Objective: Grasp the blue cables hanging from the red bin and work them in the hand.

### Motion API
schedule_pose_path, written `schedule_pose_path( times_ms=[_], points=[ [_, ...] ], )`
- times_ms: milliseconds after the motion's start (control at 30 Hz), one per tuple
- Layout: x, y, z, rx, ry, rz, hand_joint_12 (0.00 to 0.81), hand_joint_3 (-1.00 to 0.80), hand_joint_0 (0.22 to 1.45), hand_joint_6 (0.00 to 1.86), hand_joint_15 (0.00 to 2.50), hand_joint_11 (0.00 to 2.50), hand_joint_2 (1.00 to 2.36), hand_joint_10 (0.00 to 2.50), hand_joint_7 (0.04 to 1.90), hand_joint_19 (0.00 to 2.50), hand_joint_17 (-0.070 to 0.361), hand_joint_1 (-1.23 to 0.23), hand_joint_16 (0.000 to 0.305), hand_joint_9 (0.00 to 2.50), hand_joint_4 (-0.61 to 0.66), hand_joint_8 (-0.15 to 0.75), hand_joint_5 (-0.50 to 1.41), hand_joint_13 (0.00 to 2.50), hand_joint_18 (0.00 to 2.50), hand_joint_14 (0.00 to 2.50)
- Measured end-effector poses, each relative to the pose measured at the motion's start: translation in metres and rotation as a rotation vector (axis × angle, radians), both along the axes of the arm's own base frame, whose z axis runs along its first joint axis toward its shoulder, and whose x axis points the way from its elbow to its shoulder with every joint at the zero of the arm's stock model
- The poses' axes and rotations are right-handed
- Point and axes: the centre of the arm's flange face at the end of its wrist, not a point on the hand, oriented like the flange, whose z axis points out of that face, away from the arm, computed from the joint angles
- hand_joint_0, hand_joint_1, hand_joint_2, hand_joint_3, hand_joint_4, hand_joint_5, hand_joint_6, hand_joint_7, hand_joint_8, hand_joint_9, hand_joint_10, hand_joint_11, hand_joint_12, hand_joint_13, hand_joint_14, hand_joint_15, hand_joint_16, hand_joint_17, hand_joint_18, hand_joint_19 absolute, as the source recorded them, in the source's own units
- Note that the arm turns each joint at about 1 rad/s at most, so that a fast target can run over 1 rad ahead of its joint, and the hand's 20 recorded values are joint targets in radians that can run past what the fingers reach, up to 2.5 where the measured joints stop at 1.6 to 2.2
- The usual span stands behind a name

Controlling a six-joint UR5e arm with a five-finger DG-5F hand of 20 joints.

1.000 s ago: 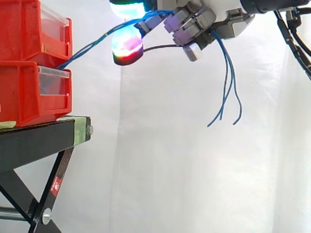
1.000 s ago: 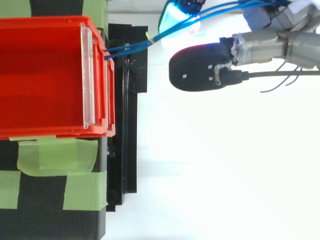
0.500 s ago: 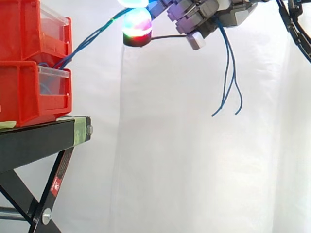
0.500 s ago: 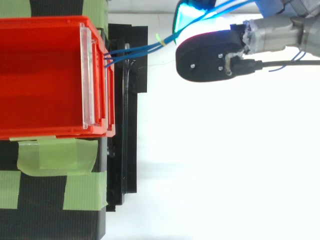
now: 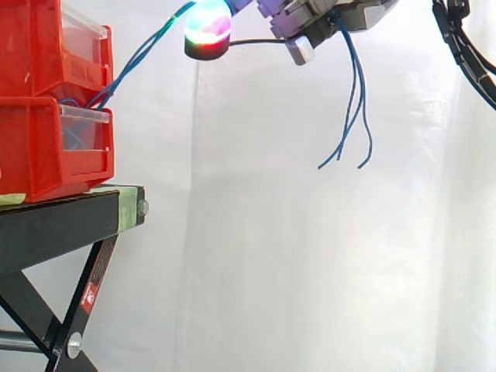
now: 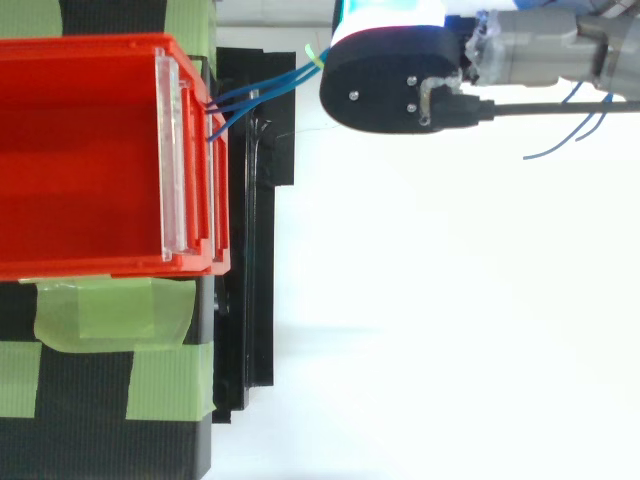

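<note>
- Blue cables (image 5: 136, 60) climb steeply in the side view from the lower red bin (image 5: 46, 155), past the upper red bin (image 5: 39, 54), to the glowing fingertip pad (image 5: 208, 25) of the hand (image 5: 364, 9) at the top edge.
- We see the fingers (image 5: 291, 19) clenched round the cables. The strands pass through the curl, and their loose ends drop from the underside of the hand. They hang free before the white curtain (image 5: 271, 232), well apart from the black stand (image 5: 54, 225).
- Against the side view of a second ago, we find the hand higher and nearer the bins. The stretch from bin to pad is steeper, and the loose ends have swung towards the bins.
- In the top view, the blue cables (image 6: 265, 88) leave the front edge of the lower red bin and cross above the black stand (image 6: 250, 300). They run under the black back of the fingertip pad (image 6: 385, 85) at its corner nearest the bin.
- Beyond the grey fingers of the hand (image 6: 535, 55), we make out the loose ends as thin blue curves near the right edge.
- Compared with a second ago, the pad lies closer to the bin's front. The green tape (image 6: 110, 310) on the stand has not shifted.
</note>
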Motion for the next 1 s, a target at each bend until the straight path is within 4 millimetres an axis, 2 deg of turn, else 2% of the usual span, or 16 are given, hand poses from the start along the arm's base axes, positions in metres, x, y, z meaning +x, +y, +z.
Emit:
schedule_pose_path(
  times_ms=[400, 600, 700, 800, 867, 933, 1000],
  points=[
    [0.0021, 0.0024, 0.0004, -0.038, 0.015, 0.027, 0.533, 0.39, 1.05, 0.02, 1.4, 2.5, 1.01, 2.5, 1.21, 0.76, 0.153, -0.61, 0.203, 1.81, 0.37, 0.455, 0.48, 1.89, 2.5, 2.5],
    [0.0039, 0.0063, 0.001, -0.077, 0.031, 0.067, 0.533, 0.52, 1.15, 0.02, 1.4, 2.5, 1.0, 2.5, 1.21, 0.76, 0.153, -0.62, 0.203, 1.81, 0.35, 0.455, 0.47, 1.89, 2.5, 2.5],
    [0.0044, 0.0079, 0.0008, -0.092, 0.039, 0.084, 0.533, 0.53, 1.17, 0.02, 1.4, 2.5, 1.06, 2.5, 1.22, 0.76, 0.153, -0.61, 0.203, 1.81, 0.34, 0.455, 0.46, 1.89, 2.5, 2.5],
    [0.0041, 0.0087, -0.0001, -0.101, 0.05, 0.094, 0.533, 0.48, 1.17, 0.02, 1.4, 2.5, 1.1, 2.5, 1.23, 0.76, 0.153, -0.61, 0.203, 1.81, 0.35, 0.455, 0.45, 1.89, 2.5, 2.5],
    [0.0036, 0.009, -0.0005, -0.105, 0.058, 0.1, 0.533, 0.44, 1.16, 0.02, 1.4, 2.5, 1.0, 2.5, 1.23, 0.76, 0.153, -0.63, 0.203, 1.81, 0.36, 0.455, 0.45, 1.89, 2.5, 2.5],
    [0.0031, 0.0094, -0.0011, -0.109, 0.066, 0.105, 0.533, 0.31, 1.06, 0.02, 1.4, 2.5, 1.01, 2.5, 1.23, 0.76, 0.153, -0.62, 0.203, 1.81, 0.4, 0.455, 0.44, 1.89, 2.5, 2.5],
    [0.0027, 0.0098, -0.0021, -0.114, 0.075, 0.112, 0.533, 0.01, 0.97, 0.02, 1.4, 2.5, 1.02, 2.5, 1.24, 0.76, 0.153, -0.62, 0.203, 1.81, 0.41, 0.455, 0.42, 1.89, 2.5, 2.5]
  ],
)
